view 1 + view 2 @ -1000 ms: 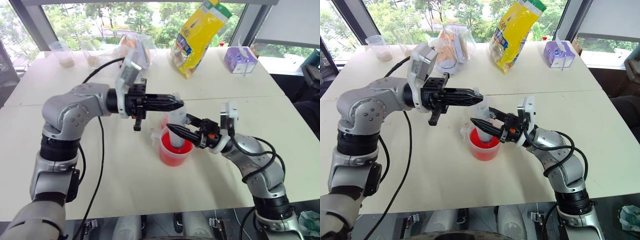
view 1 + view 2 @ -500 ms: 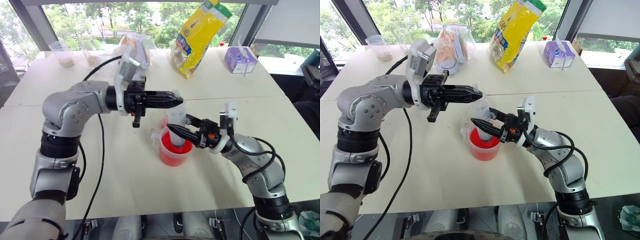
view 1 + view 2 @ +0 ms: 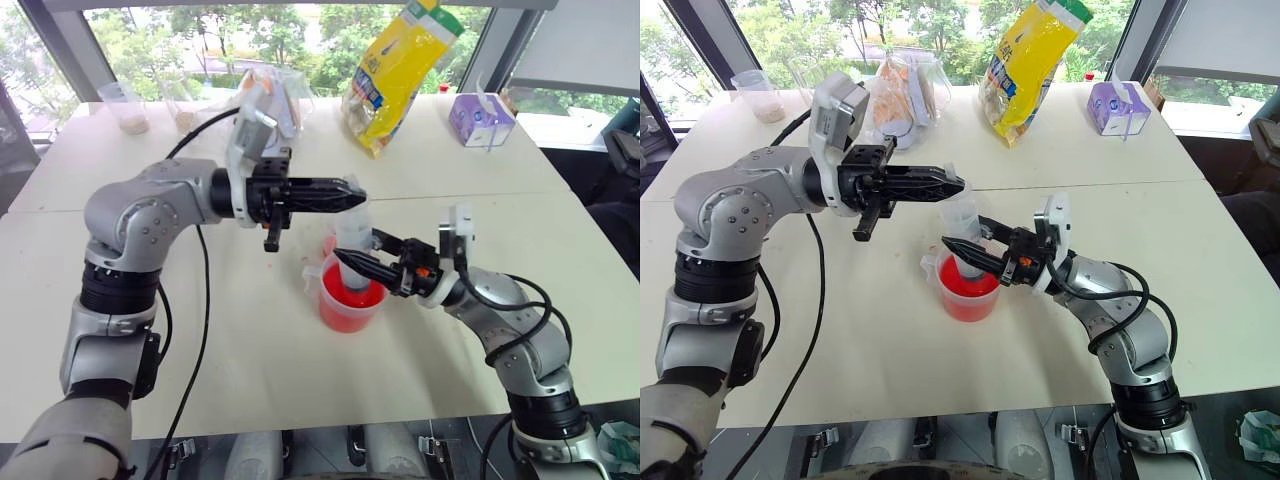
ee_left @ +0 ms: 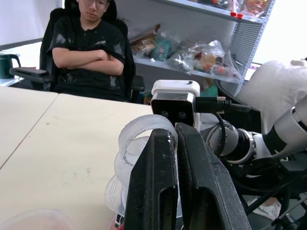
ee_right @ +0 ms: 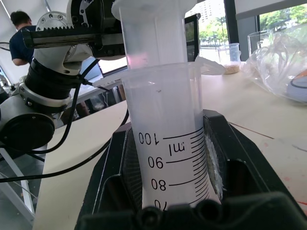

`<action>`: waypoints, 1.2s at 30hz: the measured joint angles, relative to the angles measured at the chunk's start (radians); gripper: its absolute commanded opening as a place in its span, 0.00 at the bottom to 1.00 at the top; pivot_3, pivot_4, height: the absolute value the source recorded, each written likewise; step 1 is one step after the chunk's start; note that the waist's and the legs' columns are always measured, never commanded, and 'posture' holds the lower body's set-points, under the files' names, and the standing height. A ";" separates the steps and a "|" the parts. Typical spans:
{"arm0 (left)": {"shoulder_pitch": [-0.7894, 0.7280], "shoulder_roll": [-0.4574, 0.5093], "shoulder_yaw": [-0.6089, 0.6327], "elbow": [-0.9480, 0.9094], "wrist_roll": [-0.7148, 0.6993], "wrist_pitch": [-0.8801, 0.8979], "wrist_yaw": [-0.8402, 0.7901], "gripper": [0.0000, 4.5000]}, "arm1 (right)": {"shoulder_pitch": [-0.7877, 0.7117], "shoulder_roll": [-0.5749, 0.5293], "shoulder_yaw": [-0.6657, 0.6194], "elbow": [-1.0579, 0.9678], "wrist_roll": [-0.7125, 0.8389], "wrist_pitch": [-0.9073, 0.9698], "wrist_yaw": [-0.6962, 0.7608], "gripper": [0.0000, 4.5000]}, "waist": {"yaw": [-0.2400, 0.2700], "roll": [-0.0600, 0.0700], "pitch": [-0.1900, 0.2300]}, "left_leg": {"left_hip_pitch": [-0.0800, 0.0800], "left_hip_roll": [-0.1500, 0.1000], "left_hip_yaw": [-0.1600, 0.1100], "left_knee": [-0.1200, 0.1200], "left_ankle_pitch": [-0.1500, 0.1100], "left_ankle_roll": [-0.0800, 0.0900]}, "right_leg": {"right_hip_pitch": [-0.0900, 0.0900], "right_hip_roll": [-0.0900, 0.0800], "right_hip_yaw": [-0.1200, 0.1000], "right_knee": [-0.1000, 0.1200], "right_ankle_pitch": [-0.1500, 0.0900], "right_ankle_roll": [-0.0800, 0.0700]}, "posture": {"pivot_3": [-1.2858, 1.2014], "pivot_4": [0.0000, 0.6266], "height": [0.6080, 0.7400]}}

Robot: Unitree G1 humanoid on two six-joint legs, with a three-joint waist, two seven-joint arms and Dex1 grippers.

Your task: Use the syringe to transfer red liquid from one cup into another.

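A robot's 2 arms meet over a white desk (image 3: 250, 350), working a clear syringe (image 3: 351, 240) that stands upright with its lower end inside a spouted beaker (image 3: 347, 298) of red liquid (image 3: 345, 312). The right gripper (image 3: 345, 262), reaching in from the robot's right, has its jaws clamped around the syringe's barrel just above the beaker's rim; its wrist camera shows the printed scale pinned between the 2 black fingers. The left gripper (image 3: 352, 195), pointing level across from the robot's left, has its jaws closed at the top of the plunger (image 4: 144, 139), where the flange sits against them; whether they truly pinch it or merely hook it cannot be told. A small clear cup (image 3: 331, 243) stands just behind the beaker, touching or nearly so, and partly hidden by the syringe. A yellow bag (image 3: 400, 70), a purple box (image 3: 480, 118) and some clear containers lie well apart at the far side of the desk. A person (image 4: 91, 48) sits with arms crossed beyond the desk.

The draw appears to be under way. The risks from here: the plunger could slip from the closed left jaws if they lift off-axis; a tilt of the barrel could tip the light beaker and spill; and lifting the loaded syringe toward the small cup could drip red liquid or nudge that cup over.
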 measured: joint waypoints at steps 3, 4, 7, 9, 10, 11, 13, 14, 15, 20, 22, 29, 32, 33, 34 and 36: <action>0.000 0.009 0.012 -0.001 0.000 -0.003 0.001 0.01 | -0.030 -0.013 -0.004 -0.001 0.004 0.024 -0.008 0.31 | -0.001 0.000 0.000 | 0.000 0.000 0.000 0.000 0.000 0.000 | 0.000 0.000 0.000 0.000 0.000 0.000 | 0.52 0.24 1.00; 0.000 0.011 0.017 -0.003 0.000 -0.004 0.003 0.01 | -0.042 -0.021 -0.005 -0.004 0.007 0.035 -0.011 0.31 | -0.001 0.000 0.000 | 0.000 0.000 0.000 0.000 0.000 0.000 | 0.000 0.000 0.000 0.000 0.000 0.000 | 0.52 0.24 1.00; 0.005 0.022 0.030 -0.010 -0.005 -0.004 0.005 0.07 | -0.063 -0.030 -0.010 -0.015 0.033 0.074 -0.025 0.31 | 0.000 0.000 0.000 | 0.000 0.000 0.000 0.000 0.000 0.000 | 0.000 0.000 0.000 0.000 0.000 0.000 | 0.52 0.24 1.00; 0.020 0.043 0.047 -0.018 -0.010 0.001 0.006 0.22 | -0.066 -0.033 -0.021 -0.033 0.066 0.105 -0.040 0.31 | -0.001 0.000 0.000 | 0.000 0.000 0.000 0.000 0.000 0.000 | 0.000 0.000 0.000 0.000 0.000 0.000 | 0.52 0.24 1.00; 0.030 0.056 0.058 -0.016 -0.009 0.004 0.010 0.32 | -0.066 -0.036 -0.039 -0.042 0.082 0.113 -0.048 0.31 | -0.001 0.000 0.000 | 0.000 0.000 0.000 0.000 0.000 0.000 | 0.000 0.000 0.000 0.000 0.000 0.000 | 0.52 0.24 1.00; 0.040 0.066 0.067 -0.017 -0.011 0.007 0.012 0.45 | -0.068 -0.042 -0.055 -0.051 0.095 0.123 -0.056 0.31 | 0.000 0.000 0.000 | 0.000 0.000 0.000 0.000 0.000 0.000 | 0.000 0.000 0.000 0.000 0.000 0.000 | 0.52 0.24 1.00; 0.055 0.073 0.068 -0.017 -0.011 0.015 0.016 0.65 | -0.080 -0.046 -0.077 -0.074 0.122 0.135 -0.067 0.31 | 0.001 0.000 0.000 | 0.000 0.000 0.000 0.000 0.000 0.000 | 0.000 0.000 0.000 0.000 0.000 0.000 | 0.52 0.24 1.00; 0.059 0.073 0.068 -0.017 -0.011 0.018 0.018 0.75 | -0.091 -0.046 -0.081 -0.085 0.132 0.141 -0.073 0.31 | 0.001 0.000 0.000 | 0.000 0.000 0.000 0.000 0.000 0.000 | 0.000 0.000 0.000 0.000 0.000 0.000 | 0.52 0.24 1.00; 0.061 0.075 0.068 -0.018 -0.011 0.025 0.021 0.87 | -0.098 -0.046 -0.084 -0.099 0.144 0.144 -0.080 0.31 | 0.002 0.000 0.000 | 0.000 0.000 0.000 0.000 0.000 0.000 | 0.000 0.000 0.000 0.000 0.000 0.000 | 0.52 0.24 1.00; 0.077 0.110 0.096 -0.036 -0.013 0.028 0.023 0.99 | -0.102 -0.046 -0.089 -0.102 0.167 0.164 -0.102 0.31 | -0.001 0.000 0.000 | 0.000 0.000 0.000 0.000 0.000 0.000 | 0.000 0.000 0.000 0.000 0.000 0.000 | 0.52 0.24 1.00; 0.091 0.133 0.114 -0.038 -0.014 0.030 0.026 0.99 | -0.104 -0.049 -0.096 -0.102 0.184 0.172 -0.113 0.31 | -0.002 0.000 0.000 | 0.000 0.001 0.000 0.000 0.000 0.000 | 0.000 0.000 0.000 0.000 0.000 0.000 | 0.52 0.24 1.00; 0.089 0.196 0.191 0.025 -0.006 0.022 0.046 0.99 | -0.250 -0.050 -0.153 -0.082 0.281 0.212 -0.170 0.31 | -0.001 0.000 0.000 | 0.000 0.000 0.000 0.000 0.000 0.000 | 0.000 0.000 0.000 0.000 0.000 0.000 | 0.52 0.24 1.00; 0.074 0.203 0.213 0.062 0.005 0.006 0.057 0.99 | -0.352 -0.045 -0.174 -0.014 0.296 0.212 -0.187 0.31 | -0.001 0.000 0.000 | 0.000 0.000 0.000 0.000 0.000 0.000 | 0.000 0.000 0.000 0.000 0.000 0.000 | 0.52 0.24 1.00; 0.068 0.208 0.217 0.069 0.011 0.001 0.059 0.99 | -0.389 -0.040 -0.180 0.024 0.294 0.206 -0.187 0.31 | -0.001 0.000 0.000 | 0.000 0.000 0.000 0.000 0.000 0.000 | 0.000 0.000 0.000 0.000 0.000 0.000 | 0.52 0.24 1.00; 0.064 0.211 0.217 0.075 0.015 -0.004 0.060 0.99 | -0.422 -0.032 -0.181 0.064 0.289 0.198 -0.183 0.31 | -0.001 0.000 0.000 | 0.000 0.000 0.000 0.000 0.000 0.000 | 0.000 0.000 0.000 0.000 0.000 0.000 | 0.52 0.24 1.00; 0.064 0.211 0.217 0.080 0.023 -0.018 0.060 0.99 | -0.477 -0.010 -0.178 0.158 0.257 0.158 -0.164 0.31 | 0.000 0.000 0.000 | 0.000 0.000 0.001 0.000 0.000 0.000 | 0.000 0.000 0.000 0.000 0.000 0.000 | 0.52 0.24 1.00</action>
